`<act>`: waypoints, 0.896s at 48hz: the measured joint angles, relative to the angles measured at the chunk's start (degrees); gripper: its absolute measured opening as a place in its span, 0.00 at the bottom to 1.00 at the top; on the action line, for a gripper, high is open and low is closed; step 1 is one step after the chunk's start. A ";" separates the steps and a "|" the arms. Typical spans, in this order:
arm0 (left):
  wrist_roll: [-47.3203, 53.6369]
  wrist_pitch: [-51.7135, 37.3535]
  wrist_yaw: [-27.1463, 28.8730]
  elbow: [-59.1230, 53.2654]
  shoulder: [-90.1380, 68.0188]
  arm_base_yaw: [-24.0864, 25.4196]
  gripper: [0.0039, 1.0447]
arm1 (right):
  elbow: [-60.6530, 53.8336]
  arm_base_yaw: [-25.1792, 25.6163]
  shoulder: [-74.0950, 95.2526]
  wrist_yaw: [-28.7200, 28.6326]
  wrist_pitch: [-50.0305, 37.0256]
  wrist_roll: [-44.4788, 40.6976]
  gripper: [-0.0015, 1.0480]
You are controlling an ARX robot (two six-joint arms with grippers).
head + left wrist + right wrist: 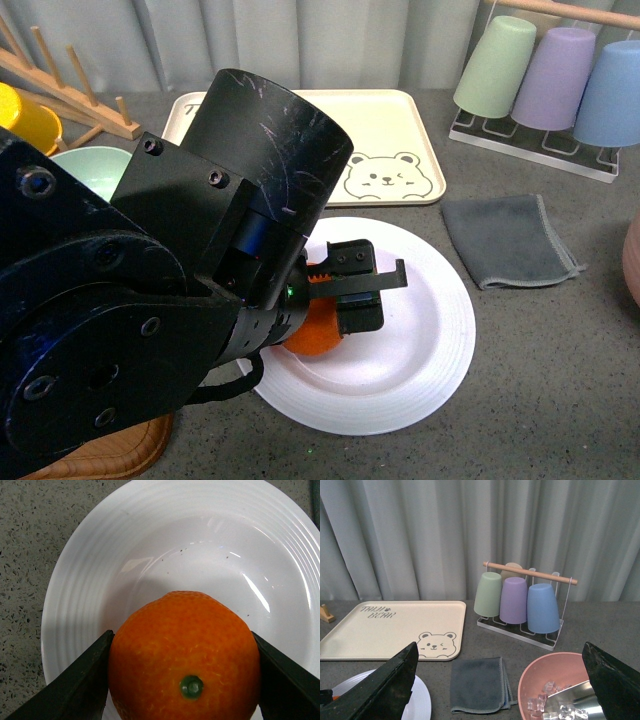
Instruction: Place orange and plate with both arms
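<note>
The orange [185, 655] is small, round and bright, with dimpled skin and a tiny green stem dot facing up. It sits clamped between the two fingers of the left gripper [368, 296], over the plate's left part (whether it touches the surface cannot be told). The plate [425, 345] is large, white and shallow, its wide rim ringed with ridges, and it lies flat on the grey counter.

Beige rectangular bear-print tray [400, 140] is lying at the back of the grey speckled countertop [560, 380]. Folded grey cloth [510, 238] is resting near a wire rack [530, 150], which is holding upturned green, purple and blue cups [570, 75]. Round pink bowl [540, 672] is holding ice cubes [551, 687].
</note>
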State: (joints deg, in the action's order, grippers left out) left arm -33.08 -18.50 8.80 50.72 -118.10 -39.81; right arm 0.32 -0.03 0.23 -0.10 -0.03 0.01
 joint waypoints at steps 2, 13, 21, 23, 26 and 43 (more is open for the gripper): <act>-0.28 -0.04 -0.04 0.00 -0.02 0.02 0.70 | 0.00 0.00 0.00 0.00 0.00 0.00 0.91; -0.35 -0.20 -0.63 -0.04 0.90 0.57 0.94 | 0.00 0.00 0.00 0.02 0.00 0.00 0.91; -0.44 -0.20 -0.55 -0.74 4.94 2.08 0.94 | 0.00 0.00 0.00 0.02 0.00 0.00 0.91; -0.44 -0.20 -0.33 -1.01 6.10 2.60 0.94 | 0.00 0.00 0.00 0.00 0.00 0.00 0.91; -0.39 -0.20 -0.13 -1.51 7.78 3.43 0.94 | 0.00 0.00 0.00 0.00 0.00 0.00 0.91; 6.34 3.78 3.04 -14.27 31.32 17.84 0.94 | 0.00 0.00 0.00 0.00 0.00 0.00 0.91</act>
State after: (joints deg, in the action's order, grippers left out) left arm -26.74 -14.72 11.84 36.45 -86.78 -21.98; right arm 0.32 -0.03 0.23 -0.10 -0.03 0.01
